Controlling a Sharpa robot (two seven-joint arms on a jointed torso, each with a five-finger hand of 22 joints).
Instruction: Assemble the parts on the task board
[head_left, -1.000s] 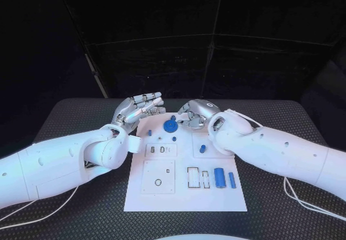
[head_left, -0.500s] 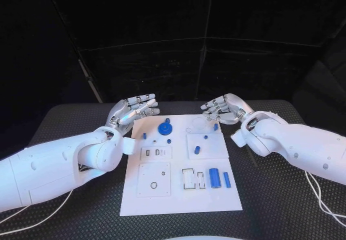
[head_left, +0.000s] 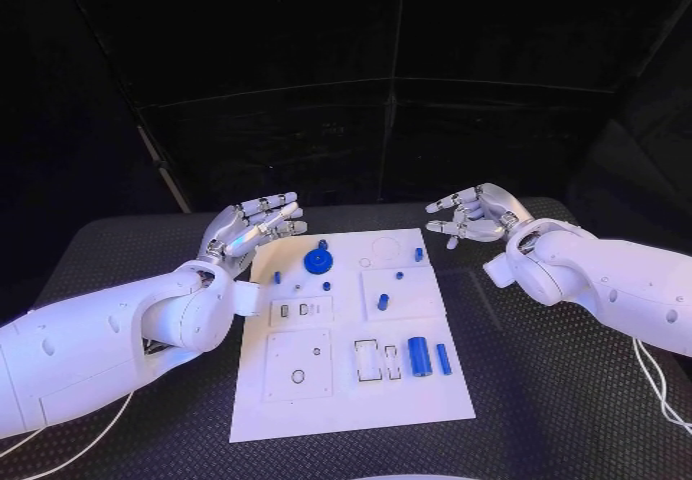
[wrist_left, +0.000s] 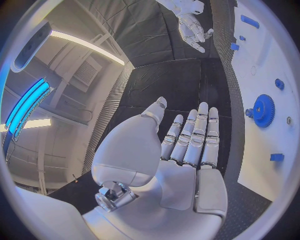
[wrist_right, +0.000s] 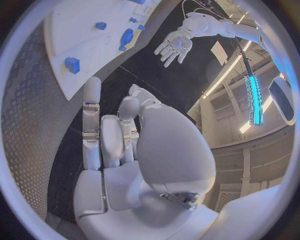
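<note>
The white task board (head_left: 346, 395) lies mid-table with several blue parts on it. A blue gear (head_left: 317, 264) sits near its far left, and two blue cylinders (head_left: 418, 355) lie side by side at its near right. My left hand (head_left: 253, 228) hovers over the board's far left corner with fingers spread, holding nothing. My right hand (head_left: 473, 215) hovers beyond the far right corner, off the board, fingers apart and empty. In the left wrist view my left hand (wrist_left: 187, 145) is flat beside the gear (wrist_left: 264, 110). In the right wrist view my right hand (wrist_right: 119, 140) is empty.
The black textured table (head_left: 577, 380) surrounds the board. Small blue pieces (head_left: 382, 301) and slotted cut-outs (head_left: 375, 358) dot the board. A round hole (head_left: 297, 377) lies in the near left panel. My white forearms flank the board on both sides.
My right hand has lifted away from the gear and swung right, off the board, with its fingers spread. My left hand has stayed near the far left corner. The camera has shifted.
</note>
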